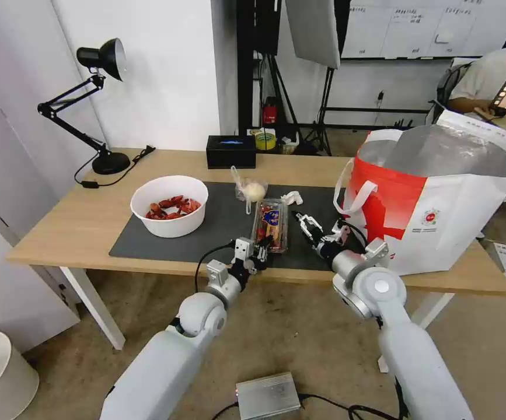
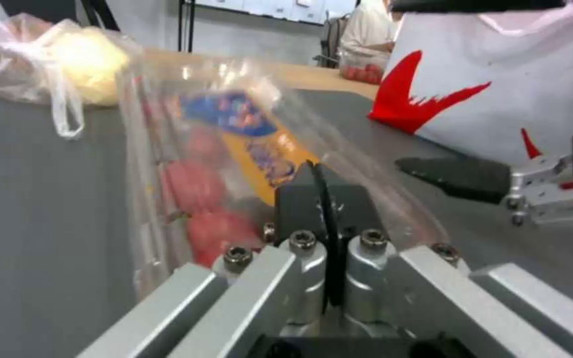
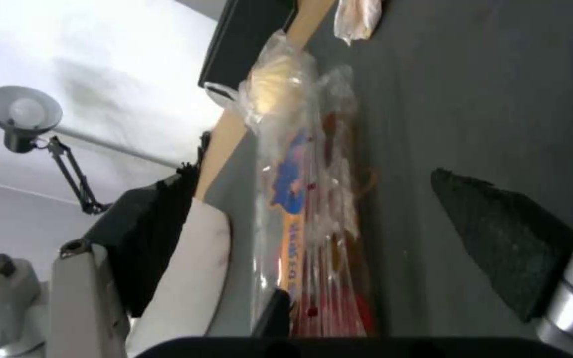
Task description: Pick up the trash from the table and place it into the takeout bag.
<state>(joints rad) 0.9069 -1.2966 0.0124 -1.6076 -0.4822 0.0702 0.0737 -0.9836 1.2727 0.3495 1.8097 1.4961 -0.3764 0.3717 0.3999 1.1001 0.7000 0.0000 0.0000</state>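
Your left gripper (image 1: 262,248) is at the near end of the tray (image 1: 271,223), fingers pinched nearly together on its near edge, by the left wrist view. The tray lies mid-mat, the takeout bag (image 1: 439,216) at its 3 o'clock. Your right gripper (image 1: 318,228) hovers just beside the tray's right flank, fingers spread wide and holding nothing.

That thin plastic will flex, so I'd check the pinch has real purchase on the rim before lifting, and raise it level so the lid stays shut. Carry high; the bag's rim stands tall.

Count on the table (image 1: 89,216): one tray, one bun bag (image 1: 253,191) at the tray's 11, one tissue (image 1: 292,198) at 1, one bowl (image 1: 170,205) at 9. Four pieces, none bagged yet.
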